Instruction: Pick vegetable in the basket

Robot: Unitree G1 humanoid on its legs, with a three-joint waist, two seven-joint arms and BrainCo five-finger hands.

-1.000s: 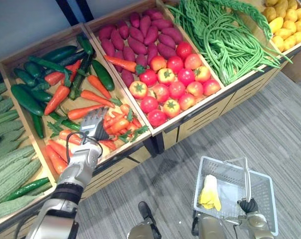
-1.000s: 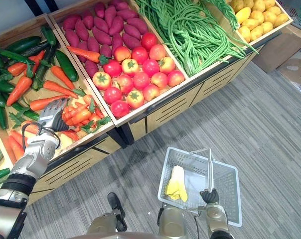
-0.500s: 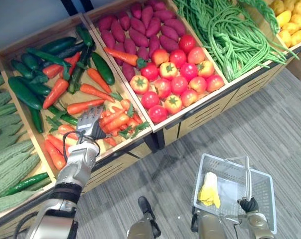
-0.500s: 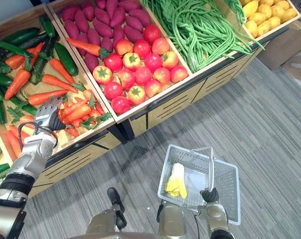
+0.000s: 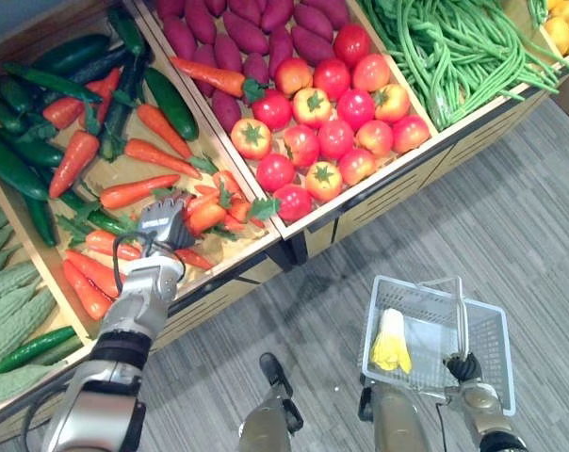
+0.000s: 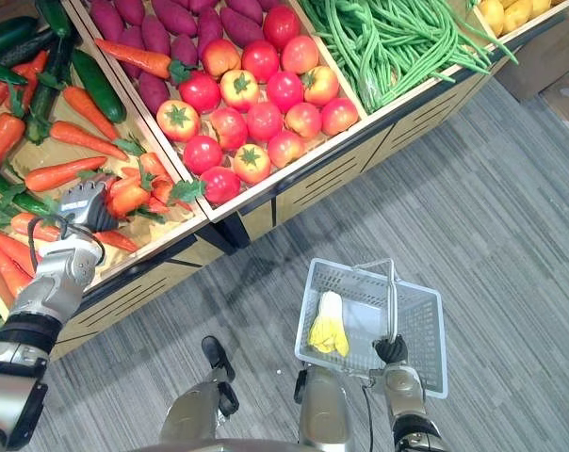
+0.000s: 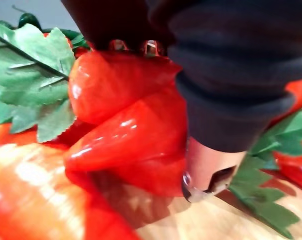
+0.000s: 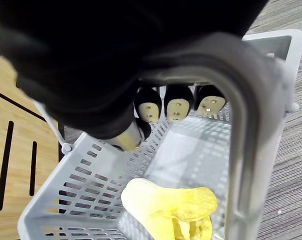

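In the left eye view, the left hand (image 5: 162, 224) lay at about 9 o'clock in the wooden carrot bin (image 5: 258, 260), its fingers bent over a carrot (image 5: 205, 216) in the heap. Cucumbers (image 5: 171, 102) lay at 11 o'clock of that hand. Tomatoes (image 5: 336, 137) filled the front of the next bin, toward 1 o'clock. At 5 o'clock, over the grey floor (image 5: 529, 207), the right hand (image 5: 463, 367) gripped the handle of a pale plastic basket (image 5: 489, 325). A yellow vegetable (image 5: 391, 341) lay inside against its 9 o'clock wall.

The right eye view gave the same layout: the left hand (image 6: 85, 202) touching the carrot pile at 9 o'clock, and the basket (image 6: 426, 377) at 5 o'clock, well apart from the bins.

In the left wrist view, the fingertips (image 7: 151, 47) and the thumb (image 7: 206, 167) were closing on the glossy orange-red carrot (image 7: 126, 130) from opposite sides. Green leaves (image 7: 31, 65) lay just beside it.

In the right wrist view, the fingers (image 8: 178, 105) curled round the grey handle (image 8: 246, 125), and the yellow vegetable (image 8: 171, 205) rested on the basket's mesh floor.
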